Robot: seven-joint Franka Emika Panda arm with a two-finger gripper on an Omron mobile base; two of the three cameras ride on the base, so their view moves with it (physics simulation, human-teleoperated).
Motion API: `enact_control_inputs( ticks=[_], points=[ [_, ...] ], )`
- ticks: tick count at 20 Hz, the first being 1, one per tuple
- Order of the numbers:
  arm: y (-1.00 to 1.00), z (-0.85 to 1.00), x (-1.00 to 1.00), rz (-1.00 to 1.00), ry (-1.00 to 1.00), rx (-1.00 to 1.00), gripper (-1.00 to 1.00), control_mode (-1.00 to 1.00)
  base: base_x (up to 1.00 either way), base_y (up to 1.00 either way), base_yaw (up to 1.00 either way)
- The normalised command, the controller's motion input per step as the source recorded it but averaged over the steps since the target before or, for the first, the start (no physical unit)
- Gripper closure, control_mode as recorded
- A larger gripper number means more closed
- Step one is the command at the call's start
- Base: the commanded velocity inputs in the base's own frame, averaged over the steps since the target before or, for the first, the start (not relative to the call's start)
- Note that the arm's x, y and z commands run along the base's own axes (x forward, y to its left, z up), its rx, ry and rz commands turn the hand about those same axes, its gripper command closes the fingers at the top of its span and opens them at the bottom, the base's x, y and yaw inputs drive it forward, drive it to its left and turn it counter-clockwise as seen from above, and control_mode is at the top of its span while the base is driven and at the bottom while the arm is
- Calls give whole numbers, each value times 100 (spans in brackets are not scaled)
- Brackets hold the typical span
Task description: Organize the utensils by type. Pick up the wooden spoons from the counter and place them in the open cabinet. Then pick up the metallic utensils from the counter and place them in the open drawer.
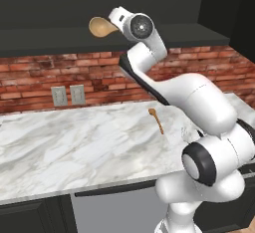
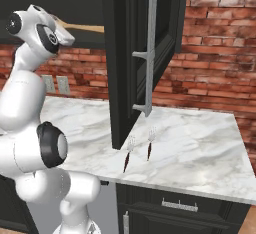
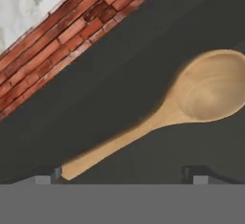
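Fingers: two small dark finger tips [image 3: 48,174] stand wide apart at the bottom of the hand view, one at each side, gripping nothing; the handle end of the spoon lies just beside the left tip and apart from the right one, which reads as a release.
Gripper: the gripper [image 3: 124,175] sits up at the cabinet shelf, at the end of the raised white arm [image 1: 149,53], because that shelf is where the wooden things belong.
Large spoon: the larger light-tan wooden spoon with the round bowl [image 3: 158,117] lies flat on the dark shelf of the black upper wall cabinet [image 3: 95,89], bowl away from the hand; in the left base view its bowl [image 1: 101,27] shows just beside the hand.
Cabinet door: the black door with the long steel handle [image 2: 150,48] hangs open over the counter, leaving the shelf reachable.
Small spoon: the thinner orange-brown wooden spoon [image 1: 156,119] rests on the white grey-veined marble counter [image 1: 74,142], near the brick wall; by my judgement it goes to the shelf next.
Forks: two small silver-headed, dark-handled forks [image 2: 128,154] lie side by side near the counter's front edge, below the open door, not yet moved.
Backdrop: a red brick wall [image 1: 40,72] with two pale outlets [image 1: 67,95] stands behind the counter.
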Motion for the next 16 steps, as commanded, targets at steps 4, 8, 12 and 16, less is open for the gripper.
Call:
enact_control_inputs(
  ticks=[4,8,12,16],
  points=[
    [-17,18,-71,0,-3,4,-100,-100,0,0,0],
    [-22,19,-77,0,0,13,-100,-100,0,0,0],
    [-21,16,-83,-4,0,32,-100,-100,0,0,0],
    [-17,3,-78,-22,4,39,-100,-100,0,0,0]
  ],
)
